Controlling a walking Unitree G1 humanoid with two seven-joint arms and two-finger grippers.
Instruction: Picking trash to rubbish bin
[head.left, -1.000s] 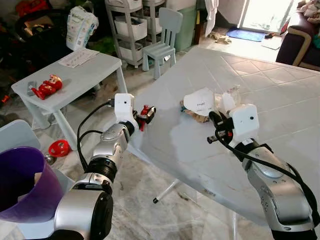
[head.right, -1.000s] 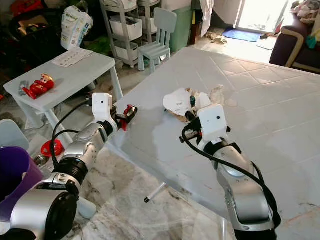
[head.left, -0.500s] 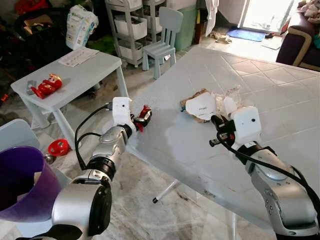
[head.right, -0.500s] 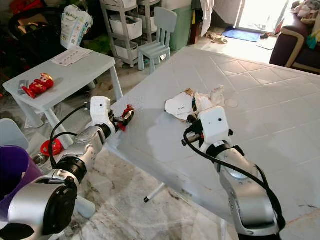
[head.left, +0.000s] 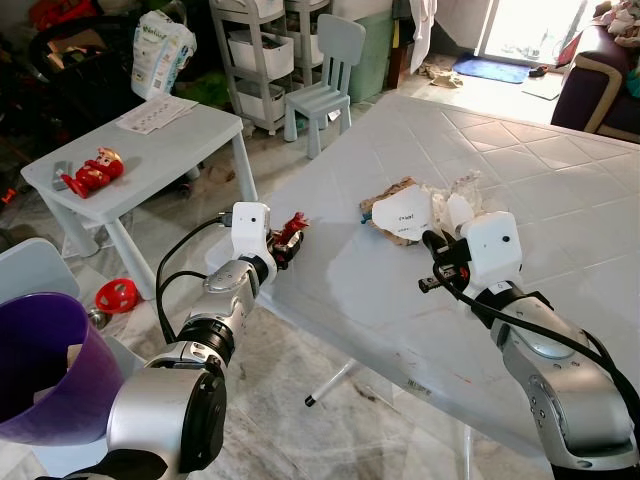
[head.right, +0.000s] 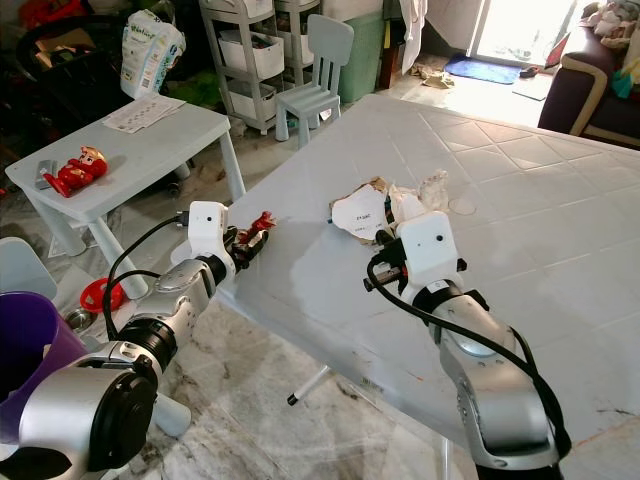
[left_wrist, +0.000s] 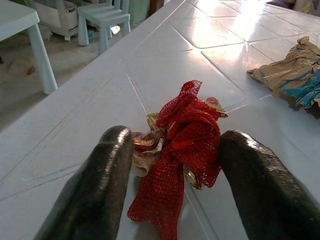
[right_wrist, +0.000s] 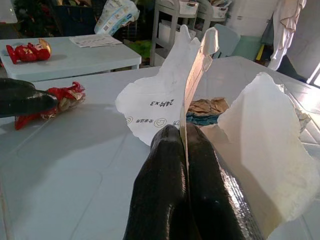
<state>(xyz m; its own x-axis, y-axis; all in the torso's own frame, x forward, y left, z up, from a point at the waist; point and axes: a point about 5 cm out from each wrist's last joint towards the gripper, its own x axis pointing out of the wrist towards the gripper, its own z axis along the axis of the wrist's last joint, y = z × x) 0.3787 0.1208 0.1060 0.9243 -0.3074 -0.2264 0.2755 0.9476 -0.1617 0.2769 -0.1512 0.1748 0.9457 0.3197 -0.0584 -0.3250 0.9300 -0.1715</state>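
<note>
A crumpled red mesh ribbon (left_wrist: 182, 145) with gold trim lies at the near-left edge of the big white table (head.left: 560, 170). My left gripper (head.left: 285, 243) reaches in from beyond that edge, and its two fingers press the ribbon from both sides. A torn white paper (right_wrist: 150, 107) with printed text stands up in the table's middle, over brown and blue scraps (right_wrist: 207, 109). My right gripper (right_wrist: 185, 137) is shut on the paper's edge. The purple rubbish bin (head.left: 40, 360) stands on a small pale chair at my far left.
A low white side table (head.left: 150, 150) to the left carries a red toy (head.left: 92, 172) and papers. Behind it are a small pale chair (head.left: 325, 90) and storage shelves. A red object (head.left: 117, 295) lies on the floor near the bin.
The left gripper has shifted slightly down and inward at the table's edge, the ribbon still between its fingers. The white paper in the right gripper has tipped a little.
</note>
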